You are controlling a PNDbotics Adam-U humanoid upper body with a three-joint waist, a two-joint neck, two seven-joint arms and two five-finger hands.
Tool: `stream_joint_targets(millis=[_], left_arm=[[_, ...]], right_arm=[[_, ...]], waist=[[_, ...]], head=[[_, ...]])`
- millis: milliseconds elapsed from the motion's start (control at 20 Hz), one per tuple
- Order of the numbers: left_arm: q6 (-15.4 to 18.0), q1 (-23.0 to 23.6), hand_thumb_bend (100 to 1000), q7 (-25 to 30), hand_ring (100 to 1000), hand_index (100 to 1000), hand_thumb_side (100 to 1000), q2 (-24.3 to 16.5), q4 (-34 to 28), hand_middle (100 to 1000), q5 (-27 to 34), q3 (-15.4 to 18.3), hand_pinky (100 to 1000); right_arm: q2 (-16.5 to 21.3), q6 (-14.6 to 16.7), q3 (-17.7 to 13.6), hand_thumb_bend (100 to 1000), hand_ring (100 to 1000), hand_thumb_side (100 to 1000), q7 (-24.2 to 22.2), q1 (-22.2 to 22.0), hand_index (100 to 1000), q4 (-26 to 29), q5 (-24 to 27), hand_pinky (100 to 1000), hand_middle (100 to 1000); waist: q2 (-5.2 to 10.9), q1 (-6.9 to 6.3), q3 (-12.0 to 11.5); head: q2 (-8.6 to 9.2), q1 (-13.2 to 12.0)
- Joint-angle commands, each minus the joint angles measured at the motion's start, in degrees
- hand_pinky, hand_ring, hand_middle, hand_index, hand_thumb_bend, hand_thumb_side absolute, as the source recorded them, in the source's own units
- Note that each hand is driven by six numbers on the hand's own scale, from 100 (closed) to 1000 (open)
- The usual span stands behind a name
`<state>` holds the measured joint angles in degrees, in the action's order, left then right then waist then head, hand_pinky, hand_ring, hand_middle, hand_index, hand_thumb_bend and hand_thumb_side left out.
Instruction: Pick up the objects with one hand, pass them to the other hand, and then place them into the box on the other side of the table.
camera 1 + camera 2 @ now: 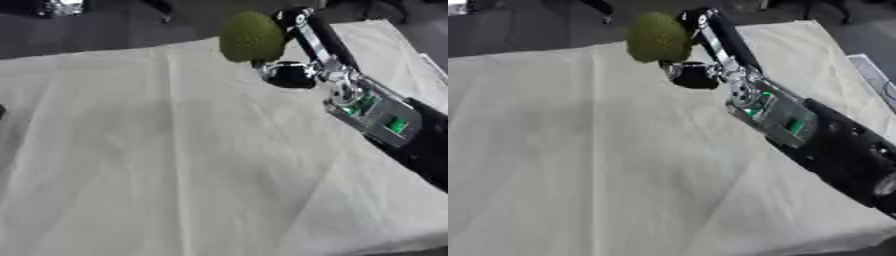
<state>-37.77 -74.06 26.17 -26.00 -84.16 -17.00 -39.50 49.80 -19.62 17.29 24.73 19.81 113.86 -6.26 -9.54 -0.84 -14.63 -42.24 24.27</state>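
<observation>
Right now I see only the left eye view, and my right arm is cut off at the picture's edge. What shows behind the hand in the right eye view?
Observer: The right hand holds the green object above the table's far edge. Behind it, the black forearm runs on to a round joint at the right edge.
Operator: Thank you. Is there anything beside the table on that side?
Observer: Yes. Past the right border of the cloth lies a grey flat thing with a pale rim, of which your view has only a sliver. I cannot tell whether it is the box.
</observation>
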Motion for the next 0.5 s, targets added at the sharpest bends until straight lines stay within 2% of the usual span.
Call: stream_joint_targets(millis=[50, 250, 500], left_arm=[[-2.3, -1.9, 706, 3.8, 784, 866, 633, 0.8, -1.2, 765, 0.0, -1.4, 801], [-5.9, -2.4, 728, 4.4, 788, 873, 628, 1.9, -3.9, 770, 0.1, -2.8, 806], [-10.8, -2.7, 760, 0.0, 791, 876, 577, 3.5, -6.7, 767, -1.9, -4.1, 811]], right_arm=[[0.4, 1.3, 0.2, 206, 702, 100, 0.6, 1.4, 617, 0.7, -1.2, 637, 511], [-0.4, 3.2, 1.2, 201, 701, 100, 0.8, 2.5, 617, 0.7, -2.4, 639, 511], [-1.4, 5.2, 2.5, 199, 700, 100, 0.1, 3.3, 618, 0.7, -3.5, 639, 511]], waist=[[1.26, -0.74, -0.2], [0.97, -0.84, -0.5], [0.72, -0.83, -0.5]], head=[[0.53, 0.2], [0.96, 0.9], [1.38, 1.2]])
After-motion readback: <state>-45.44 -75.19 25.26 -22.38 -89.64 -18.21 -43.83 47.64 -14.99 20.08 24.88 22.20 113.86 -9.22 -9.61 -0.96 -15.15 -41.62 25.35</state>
